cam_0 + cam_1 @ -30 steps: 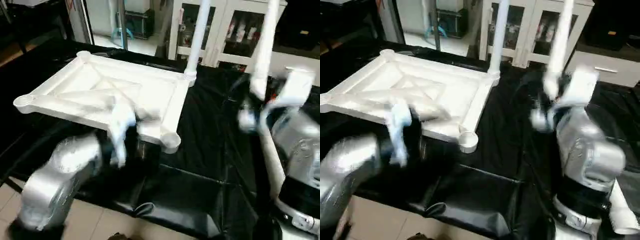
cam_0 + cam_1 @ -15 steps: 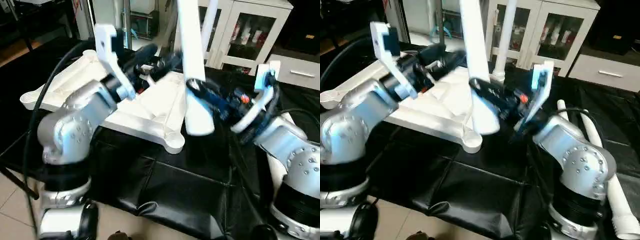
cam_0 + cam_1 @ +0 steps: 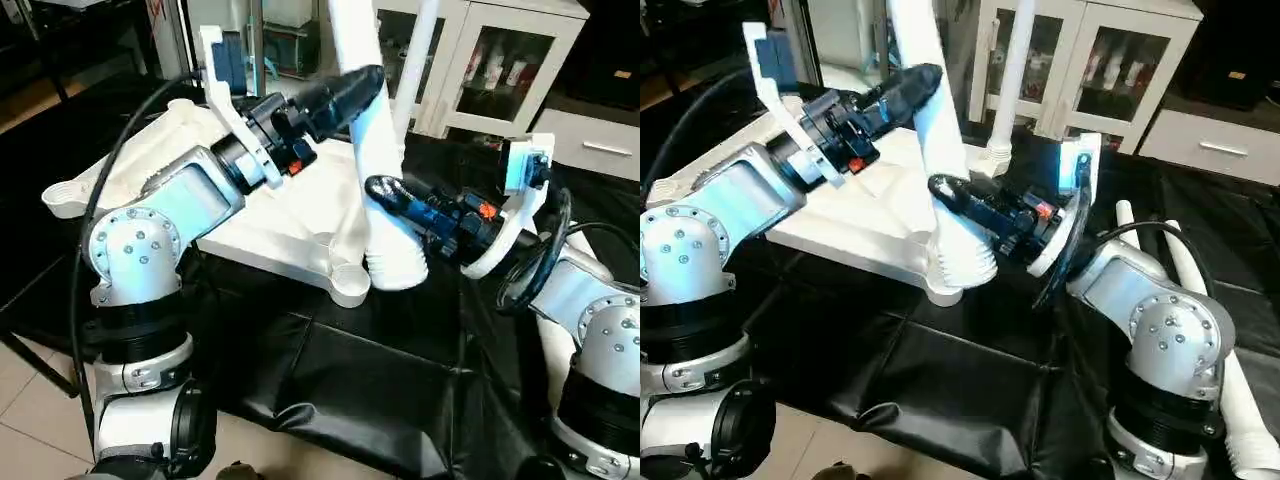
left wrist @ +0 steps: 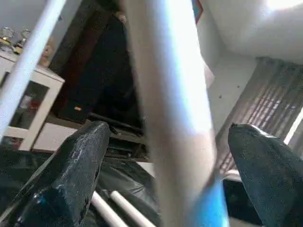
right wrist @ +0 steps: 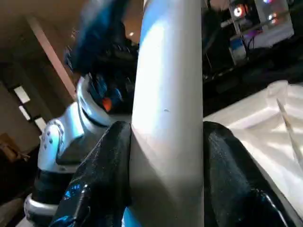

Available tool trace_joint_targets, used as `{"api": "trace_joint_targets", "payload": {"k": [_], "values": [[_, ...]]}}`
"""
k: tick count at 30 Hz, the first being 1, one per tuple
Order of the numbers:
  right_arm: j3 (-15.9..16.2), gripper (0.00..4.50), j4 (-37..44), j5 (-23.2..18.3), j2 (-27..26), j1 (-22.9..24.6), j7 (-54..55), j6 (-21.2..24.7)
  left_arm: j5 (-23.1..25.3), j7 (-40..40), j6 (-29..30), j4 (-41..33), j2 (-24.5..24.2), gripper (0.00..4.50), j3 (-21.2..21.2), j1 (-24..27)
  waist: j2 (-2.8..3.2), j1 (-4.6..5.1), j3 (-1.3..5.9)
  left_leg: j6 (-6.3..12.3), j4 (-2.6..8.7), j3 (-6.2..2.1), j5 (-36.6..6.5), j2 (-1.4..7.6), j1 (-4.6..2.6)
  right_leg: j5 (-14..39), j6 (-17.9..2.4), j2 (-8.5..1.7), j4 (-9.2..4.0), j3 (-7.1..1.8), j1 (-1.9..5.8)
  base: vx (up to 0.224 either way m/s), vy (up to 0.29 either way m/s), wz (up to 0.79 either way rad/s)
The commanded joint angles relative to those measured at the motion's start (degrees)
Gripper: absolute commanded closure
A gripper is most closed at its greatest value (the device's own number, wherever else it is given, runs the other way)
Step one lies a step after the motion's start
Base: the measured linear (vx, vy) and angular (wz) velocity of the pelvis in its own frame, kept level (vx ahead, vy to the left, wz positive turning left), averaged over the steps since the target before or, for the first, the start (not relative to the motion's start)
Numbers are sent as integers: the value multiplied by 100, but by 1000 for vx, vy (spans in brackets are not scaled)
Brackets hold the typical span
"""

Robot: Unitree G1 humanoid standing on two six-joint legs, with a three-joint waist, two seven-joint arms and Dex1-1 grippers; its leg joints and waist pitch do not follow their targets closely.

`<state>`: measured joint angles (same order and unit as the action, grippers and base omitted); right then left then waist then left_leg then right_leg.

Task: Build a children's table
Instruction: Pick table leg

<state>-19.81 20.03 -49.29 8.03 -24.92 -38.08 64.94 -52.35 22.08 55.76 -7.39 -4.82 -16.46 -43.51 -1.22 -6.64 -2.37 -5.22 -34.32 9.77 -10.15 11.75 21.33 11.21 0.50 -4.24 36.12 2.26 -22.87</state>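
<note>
Black cloth (image 3: 400, 380) covers my work table, with white cabinets (image 3: 500, 70) beyond. I see my right gripper (image 3: 945, 190) clamped on a white leg (image 3: 375, 180) near its ribbed lower end, just above the tabletop's (image 3: 290, 215) near right corner socket (image 3: 347, 283). My left gripper (image 4: 165, 165) stands wide, fingers (image 4: 75, 170) straddling that leg higher up. Another leg (image 3: 415, 60) stands in the far socket; spare legs (image 3: 1230, 380) lie at right.
</note>
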Motion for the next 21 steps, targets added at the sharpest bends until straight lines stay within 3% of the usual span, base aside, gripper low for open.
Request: {"api": "trace_joint_targets", "payload": {"k": [1, 5, 6, 8, 9, 10, 11, 12, 13, 16, 18, 19, 21], "values": [[56, 266, 121, -70, 92, 14, -80, -14, -114, -71, 73, 22, -8, 0, 35, -131, 1, -26, 353, -289, 404, -4, -721, 35, -58, 725, -716, -251, -429, -162, 283, 0, 0, 0], [226, 266, 169, 31, 189, 87, -57, -129, -61, -66, 76, 43, -43, 0, 88, -131, 3, -20, 341, -321, 414, -7, -820, 39, -58, 911, -643, -257, -457, -165, 276, 0, 0, 0], [505, 266, 195, 419, 310, 137, -2, -429, 97, -92, 14, 61, -79, 0, 135, -126, 32, -26, 346, -338, 411, -12, -818, 42, -59, 928, -607, -263, -455, -167, 272, 0, 0, 0], [1076, 266, 219, 1195, 531, 233, 95, -1073, 447, -173, -142, 107, -163, 0, 268, -114, 13, -21, 336, -416, 420, -18, -832, 50, -50, 1009, -450, -260, -483, -168, 273, 0, 0, 0], [1221, 266, 224, 1375, 583, 259, 108, -1241, 526, -200, -187, 117, -186, 0, 307, -110, 16, -21, 330, -447, 425, -17, -858, 42, -49, 1057, -357, -256, -486, -174, 272, 0, 0, 0], [1353, 266, 206, 1599, 571, 265, 204, -1466, 559, -292, -219, 153, -152, 0, 291, -119, 14, -7, 337, -431, 423, -18, -864, 38, -53, 1041, -372, -256, -478, -177, 270, 0, 0, 0], [1805, 266, 189, 2259, 605, 315, 379, -2159, 659, -561, -339, 276, -72, 0, 262, -151, 25, 0, 332, -468, 419, -26, -867, 44, -45, 978, -415, -254, -475, -172, 255, 0, 0, 0], [1833, 266, 188, 2302, 605, 319, 393, -2204, 666, -578, -347, 285, -67, 0, 260, -153, 19, -1, 333, -491, 419, -23, -879, 46, -44, 961, -428, -262, -475, -173, 258, 0, 0, 0], [2192, 266, 101, 2895, 669, 347, 615, -2775, 734, -746, -443, 355, -9, 0, 229, -181, 36, 8, 332, -479, 419, -23, -913, 43, -54, 918, -462, -253, -464, -178, 258, 0, 0, 0], [2350, 266, 39, 3176, 706, 351, 741, -3030, 753, -810, -480, 374, 18, 0, 211, -193, 32, 12, 340, -457, 415, -24, -924, 43, -59, 799, -527, -248, -450, -179, 265, 0, 0, 0], [2680, 266, -150, 3890, 721, 355, 1282, -3742, 804, -1164, -599, 497, 155, 0, 79, -258, 43, 30, 330, -427, 411, -19, -946, 38, -62, 707, -589, -233, -446, -179, 259, 0, 0, 0], [2680, 266, -150, 3890, 721, 355, 1282, -3742, 804, -1164, -599, 497, 155, 0, 79, -258, 37, 39, 331, -464, 406, -11, -926, 28, -58, 668, -610, -227, -449, -177, 254, 0, 0, 0], [3155, 266, -344, 4924, 823, 391, 2132, -4562, 959, -1562, -873, 670, 361, 0, -85, -329, 32, 38, 325, -498, 410, -25, -899, 40, -45, 641, -588, -242, -456, -174, 258, 0, 0, 0]]}}
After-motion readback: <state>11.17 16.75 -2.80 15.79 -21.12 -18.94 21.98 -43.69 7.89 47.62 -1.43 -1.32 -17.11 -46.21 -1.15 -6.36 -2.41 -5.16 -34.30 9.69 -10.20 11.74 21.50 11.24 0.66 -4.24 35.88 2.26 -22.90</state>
